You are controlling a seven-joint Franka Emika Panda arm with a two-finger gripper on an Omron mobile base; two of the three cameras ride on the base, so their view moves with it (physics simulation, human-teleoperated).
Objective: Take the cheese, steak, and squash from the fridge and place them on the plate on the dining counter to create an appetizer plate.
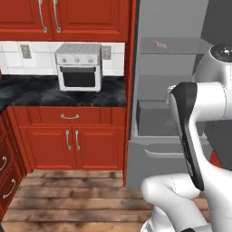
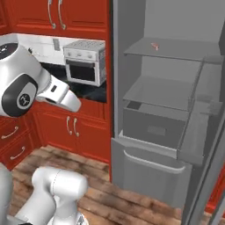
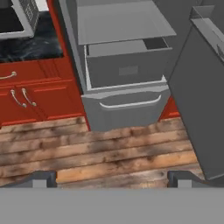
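The grey fridge (image 1: 154, 81) (image 2: 162, 94) (image 3: 124, 26) stands open, with bare grey shelves over a boxy grey drawer (image 3: 127, 70). A small pinkish steak (image 1: 159, 44) (image 2: 154, 45) lies on the top shelf. My gripper (image 3: 112, 179) hangs open above the wooden floor, well short of the fridge, with nothing between its dark fingertips (image 3: 41, 177). It looks at the drawer and the lower freezer front. The cheese, the squash, the plate and the dining counter are out of view.
The open fridge door (image 2: 202, 123) (image 3: 197, 87) juts out at the right. Left of the fridge, a white toaster oven (image 1: 78, 67) (image 2: 84, 61) sits on a black worktop (image 1: 45, 90) over red cabinets (image 1: 72, 140). Wooden floor (image 3: 109, 148) lies in front.
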